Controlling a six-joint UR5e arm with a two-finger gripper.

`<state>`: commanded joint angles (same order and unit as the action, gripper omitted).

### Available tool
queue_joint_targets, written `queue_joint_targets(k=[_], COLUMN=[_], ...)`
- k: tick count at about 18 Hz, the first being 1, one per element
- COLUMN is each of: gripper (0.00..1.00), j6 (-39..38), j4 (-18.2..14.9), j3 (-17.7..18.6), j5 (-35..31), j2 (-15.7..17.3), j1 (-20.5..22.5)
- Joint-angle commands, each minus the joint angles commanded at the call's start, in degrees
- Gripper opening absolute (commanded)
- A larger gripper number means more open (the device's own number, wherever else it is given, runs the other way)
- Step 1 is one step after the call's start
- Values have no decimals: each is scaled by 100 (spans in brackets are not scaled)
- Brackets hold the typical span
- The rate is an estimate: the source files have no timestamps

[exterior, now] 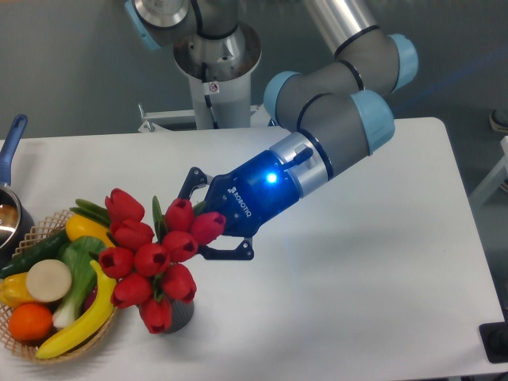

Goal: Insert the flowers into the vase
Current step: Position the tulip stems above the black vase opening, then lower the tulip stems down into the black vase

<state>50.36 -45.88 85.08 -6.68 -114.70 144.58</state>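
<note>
Red tulips [151, 258] hang in a bunch in front of the robot's claw [198, 214]. They are the flowers, with closed red buds and a few green leaves poking out. The claw is blue with black fingers [226, 252], and a small blue light shines on it. One black finger shows above the bunch and one to the right of it, and the stems run back between them, so the claw is holding the flowers. The stems themselves are hidden behind the buds.

The bunch is tilted, with the buds pointing up toward the camera. The lowest buds hang right over the vase [179, 313]. The vase is dark grey and stands on the white tabletop [357, 302]. Only a small part of its side peeks out under the flowers. I cannot tell if any stem is inside the vase.

Just left of the vase sits a wicker basket [32, 234]. It holds a yellow banana [79, 321], an orange [32, 321], a green cucumber [32, 254] and some other fruit and vegetables. The leftmost buds hang over the edge of the basket.

At the far left edge of the tabletop there is a pot with a blue handle [14, 135]. The grey arm [333, 119] with light blue joints reaches in from the top right.
</note>
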Motion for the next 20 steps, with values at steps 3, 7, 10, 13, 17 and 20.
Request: queue_joint_targets(k=[3,7,10,13,17,20], gripper=[11,12,14,17,19,23], j6=[114,185,290,764,941,1028], j4=[26,26,35,35,35,35], j3=[0,17,245,518,685,834], j5=[-18,-53,-254,-334,-431,-431], j2=[-79,-150,-141,-115,-132,-115], j1=[-35,-61,-140,-237,-246,-246])
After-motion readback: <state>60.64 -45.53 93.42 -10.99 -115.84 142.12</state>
